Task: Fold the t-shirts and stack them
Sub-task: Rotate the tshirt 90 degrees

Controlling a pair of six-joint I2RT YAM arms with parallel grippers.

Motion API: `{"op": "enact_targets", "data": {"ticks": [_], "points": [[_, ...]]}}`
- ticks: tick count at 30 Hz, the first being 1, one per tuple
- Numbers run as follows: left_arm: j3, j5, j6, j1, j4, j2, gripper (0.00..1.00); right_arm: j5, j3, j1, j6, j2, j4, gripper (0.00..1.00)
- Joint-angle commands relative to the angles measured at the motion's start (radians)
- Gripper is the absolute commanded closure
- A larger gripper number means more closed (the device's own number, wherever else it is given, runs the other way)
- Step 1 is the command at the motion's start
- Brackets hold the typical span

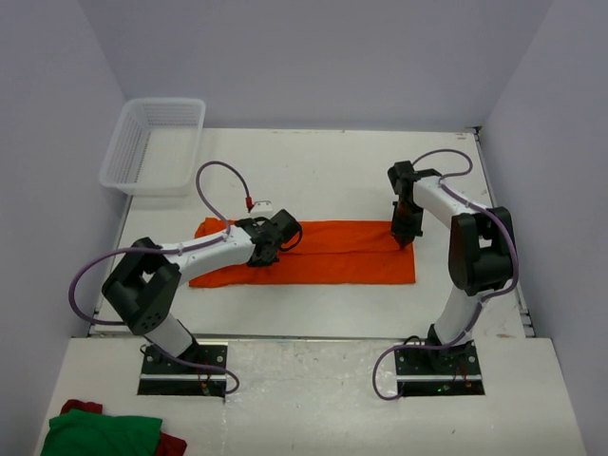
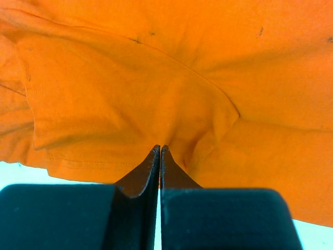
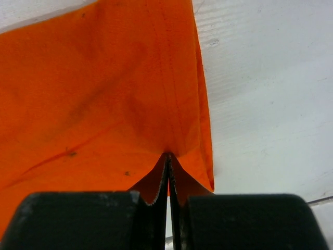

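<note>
Clothing waits nearest of all: a green cloth (image 1: pixel 100 429) over a red cloth (image 1: pixel 173 444) on the near ledge, left of the arm bases and well apart from the work. Beyond the bases, on the white table (image 1: pixel 332 171), the orange t-shirt (image 1: pixel 342 256) lies flat as a long band, its long axis running left to right, parallel to the near edge. A crease along its middle suggests it is already folded once lengthwise. The left gripper (image 1: pixel 275 237) sits on the band's left part, inward from the left end; its wrist view shows the jaws of the left gripper (image 2: pixel 160 148) pressed together, with the fabric puckering into the tips near a sleeve seam, so it appears to hold a pinch of cloth. The right gripper (image 1: pixel 404 237) stands at the band's right end; seen from its wrist, the right gripper (image 3: pixel 168 154) has its jaws likewise closed on the hemmed edge, with bare table just to the right. The coming fold probably turns on that axis: one end must travel along the band over the other. The right arm holds the true end, while the left arm is nearer the middle and suited to anchoring. Farthest away, a clear basket (image 1: pixel 166 102) rests at the far left corner.
</note>
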Motion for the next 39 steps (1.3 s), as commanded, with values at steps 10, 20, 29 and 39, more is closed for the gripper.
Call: {"op": "enact_targets", "data": {"ticks": [10,20,29,39], "points": [[-0.003,-0.019,0.025,-0.005,0.021,-0.067,1.0,0.029,0.016,-0.014,0.012,0.064,-0.022,1.0],[-0.017,-0.007,0.031,-0.004,0.047,-0.046,1.0,0.04,0.048,-0.018,0.015,0.024,-0.03,1.0],[-0.003,0.035,0.037,-0.027,0.113,0.075,1.0,0.058,0.094,-0.013,0.016,-0.151,-0.053,1.0],[0.075,0.082,0.046,-0.154,0.133,0.091,1.0,0.006,0.084,-0.001,0.023,-0.15,-0.001,1.0]]}}
